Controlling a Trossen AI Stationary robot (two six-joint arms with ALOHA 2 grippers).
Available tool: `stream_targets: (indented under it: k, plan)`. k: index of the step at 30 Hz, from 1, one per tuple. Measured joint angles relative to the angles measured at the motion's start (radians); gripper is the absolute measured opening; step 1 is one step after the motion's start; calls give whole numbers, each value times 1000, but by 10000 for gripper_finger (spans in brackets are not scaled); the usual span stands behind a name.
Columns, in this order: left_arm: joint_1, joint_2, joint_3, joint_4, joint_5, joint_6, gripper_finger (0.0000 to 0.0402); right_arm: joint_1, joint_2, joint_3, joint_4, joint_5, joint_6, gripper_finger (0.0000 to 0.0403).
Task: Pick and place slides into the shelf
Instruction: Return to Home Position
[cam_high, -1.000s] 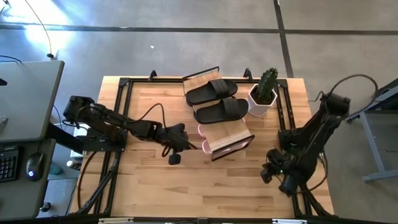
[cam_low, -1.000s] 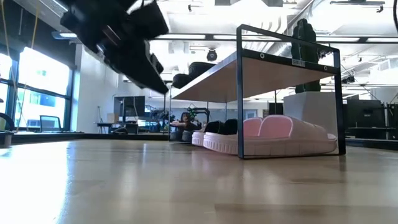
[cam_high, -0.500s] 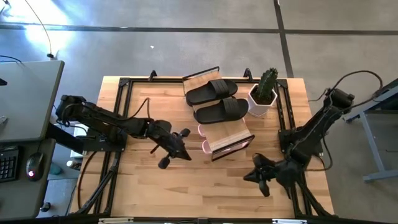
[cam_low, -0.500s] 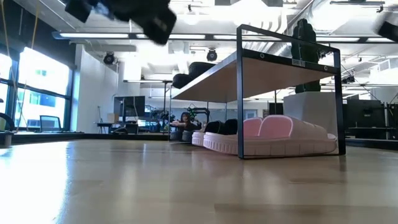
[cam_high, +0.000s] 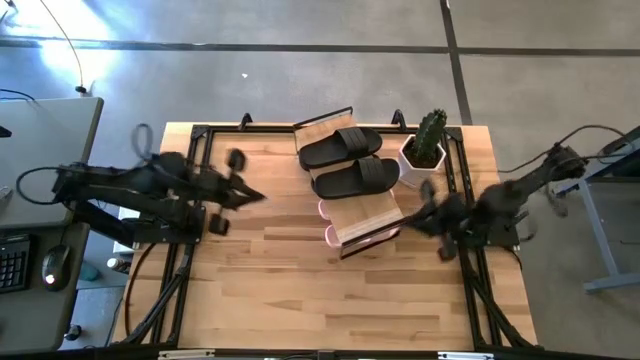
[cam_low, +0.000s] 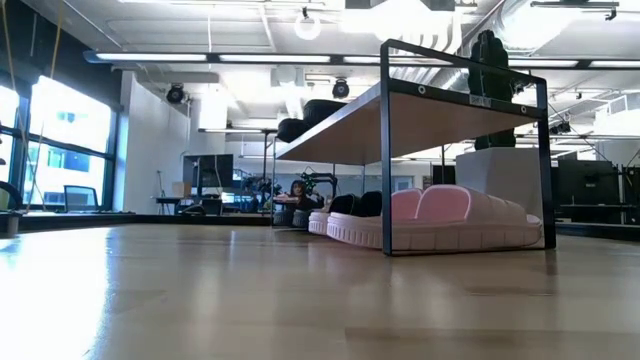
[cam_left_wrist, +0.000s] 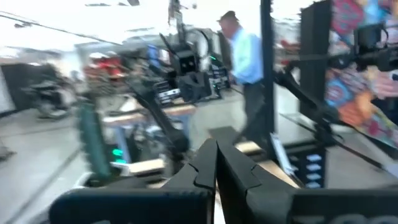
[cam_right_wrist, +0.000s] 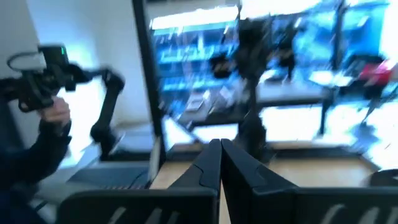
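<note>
The shelf (cam_high: 366, 214) stands at the table's middle. One black pair of slides (cam_high: 347, 162) lies on its top board. A pale pink pair (cam_low: 447, 216) rests on the table under the board, with black slides (cam_low: 346, 204) behind it. My left gripper (cam_high: 252, 195) hovers shut and level to the left of the shelf, its fingers (cam_left_wrist: 205, 171) closed on nothing. My right gripper (cam_high: 414, 217) hovers shut to the right of the shelf, its fingers (cam_right_wrist: 211, 167) likewise closed on nothing. Neither gripper shows in the low view.
A white pot with a cactus (cam_high: 424, 153) stands at the shelf's far right corner. Black frame rails (cam_high: 196, 170) run along the table's edges. A person in a light blue shirt (cam_left_wrist: 244, 55) stands beyond the table, and a hand with a device (cam_right_wrist: 45, 93) shows in the right wrist view.
Both grippers have risen from low over the table and tipped from pointing down to level, leaving the low view. The left one drew back toward the table's left and far side. The right one swung from near the front edge toward the far side. Both stayed shut.
</note>
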Motion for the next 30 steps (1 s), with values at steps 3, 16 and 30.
stream_targets:
  k: [3,16,30]
  plan:
    - [-3,-116,0,-83,-57,8,0,-12,-150,0,-90,28,-54,0]
    - [-3,-472,-203,-117,-191,-38,0,-10,-449,-194,-92,63,-60,0]
    - [-3,-731,-429,-111,-131,-108,0,-9,-627,-476,102,-198,22,0]
